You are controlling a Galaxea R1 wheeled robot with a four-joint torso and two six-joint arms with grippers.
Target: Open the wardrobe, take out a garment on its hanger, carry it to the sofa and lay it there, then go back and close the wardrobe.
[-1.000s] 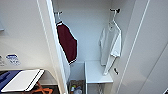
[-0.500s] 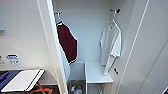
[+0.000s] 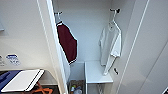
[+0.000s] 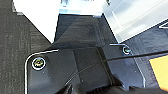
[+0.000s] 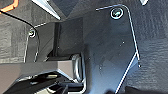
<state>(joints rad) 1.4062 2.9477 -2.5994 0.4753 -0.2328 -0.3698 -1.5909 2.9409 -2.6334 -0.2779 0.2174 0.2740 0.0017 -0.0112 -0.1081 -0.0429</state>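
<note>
— What stands before you?

— The wardrobe point(image 3: 82, 37), open, its white inside facing me. The garment point(image 3: 110, 46), a white T-shirt, hangs on its hanger point(image 3: 113, 21) at the right wall, near the top corner; a maroon jacket point(image 3: 67, 42) hangs at the left edge by the door point(image 3: 53, 45). A white shelf point(image 3: 96, 73) sits low at the back.

— Any change since a second ago?

— None; everything hangs as it did.

— Your fingers?

— I cannot tell; both wrists look down at dark carpet point(image 4: 15, 40).

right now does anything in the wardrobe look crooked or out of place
Nothing stands out. The white T-shirt hangs on its hanger at the right of the open wardrobe, the maroon jacket at the left, and both hang freely.
</note>
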